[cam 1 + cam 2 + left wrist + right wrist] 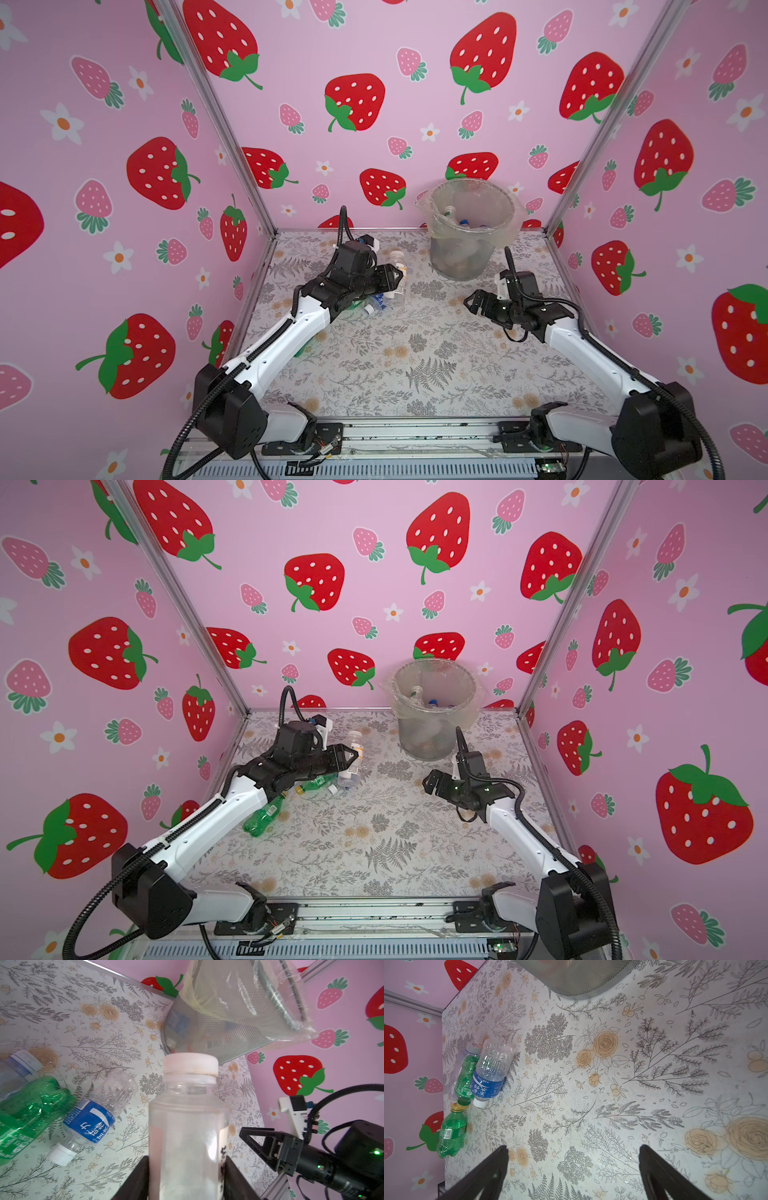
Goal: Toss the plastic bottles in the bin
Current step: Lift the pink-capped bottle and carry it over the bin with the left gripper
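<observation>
Clear white-capped bottle point(187, 1118): pinched at its body by the left gripper point(187, 1160), left of the bin point(461, 257); only the left wrist view shows the grip close up. Right gripper point(574, 1151): jaws spread, empty. Blue-labelled bottle point(490, 1076) and green bottles point(452, 1136) lie on the table point(612, 1084), whole in the right wrist view, partly hidden in both top views.

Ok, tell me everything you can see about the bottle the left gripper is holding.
The bottle is clear plastic with a wide white cap and a pale label bearing dark print. It looks empty and undented. The left gripper is shut on its body, black fingers pressing both sides. Its cap end points toward the bin. Its base clears the table.
</observation>
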Tool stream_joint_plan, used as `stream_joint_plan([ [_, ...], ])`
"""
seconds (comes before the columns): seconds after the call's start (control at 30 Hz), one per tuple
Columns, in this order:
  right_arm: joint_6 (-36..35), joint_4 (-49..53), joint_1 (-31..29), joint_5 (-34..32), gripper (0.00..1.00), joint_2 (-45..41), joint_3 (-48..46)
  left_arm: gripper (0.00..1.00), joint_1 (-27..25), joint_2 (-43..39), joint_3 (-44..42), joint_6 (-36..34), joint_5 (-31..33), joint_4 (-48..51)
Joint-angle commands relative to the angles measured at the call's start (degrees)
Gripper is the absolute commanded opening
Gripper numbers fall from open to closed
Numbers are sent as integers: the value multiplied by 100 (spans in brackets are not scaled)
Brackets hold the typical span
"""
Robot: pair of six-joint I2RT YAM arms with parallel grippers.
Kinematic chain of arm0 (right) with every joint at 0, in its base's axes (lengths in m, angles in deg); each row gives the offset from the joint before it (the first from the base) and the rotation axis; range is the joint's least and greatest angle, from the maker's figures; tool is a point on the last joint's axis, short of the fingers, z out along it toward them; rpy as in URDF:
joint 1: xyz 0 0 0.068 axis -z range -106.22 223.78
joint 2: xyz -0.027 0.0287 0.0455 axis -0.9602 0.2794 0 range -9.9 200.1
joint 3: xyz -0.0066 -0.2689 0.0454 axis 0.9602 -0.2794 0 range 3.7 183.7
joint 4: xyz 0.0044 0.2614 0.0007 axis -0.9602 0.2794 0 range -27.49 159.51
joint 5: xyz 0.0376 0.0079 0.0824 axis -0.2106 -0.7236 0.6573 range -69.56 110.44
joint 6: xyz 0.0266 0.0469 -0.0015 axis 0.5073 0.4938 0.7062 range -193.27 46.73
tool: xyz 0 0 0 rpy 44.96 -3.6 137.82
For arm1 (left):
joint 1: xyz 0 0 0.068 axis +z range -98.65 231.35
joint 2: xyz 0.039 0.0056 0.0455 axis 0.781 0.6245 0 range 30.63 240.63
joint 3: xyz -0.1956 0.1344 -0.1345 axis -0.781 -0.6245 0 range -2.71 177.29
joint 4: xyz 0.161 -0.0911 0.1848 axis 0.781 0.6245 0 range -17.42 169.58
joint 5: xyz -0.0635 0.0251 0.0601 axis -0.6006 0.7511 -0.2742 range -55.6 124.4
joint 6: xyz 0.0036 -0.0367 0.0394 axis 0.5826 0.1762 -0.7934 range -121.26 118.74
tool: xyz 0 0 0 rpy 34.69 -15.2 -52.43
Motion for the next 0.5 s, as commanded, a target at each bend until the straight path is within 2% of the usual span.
stream_joint_plan([
  [0.0, -92, -24, -37, -67, 99, -66, -75, 53, -27, 194, 575, 128, -391, -48],
  [0.47, -82, -59, -59, -33, 99, -136, -178, 54, -152, 865, 1860, 398, -737, -221],
])
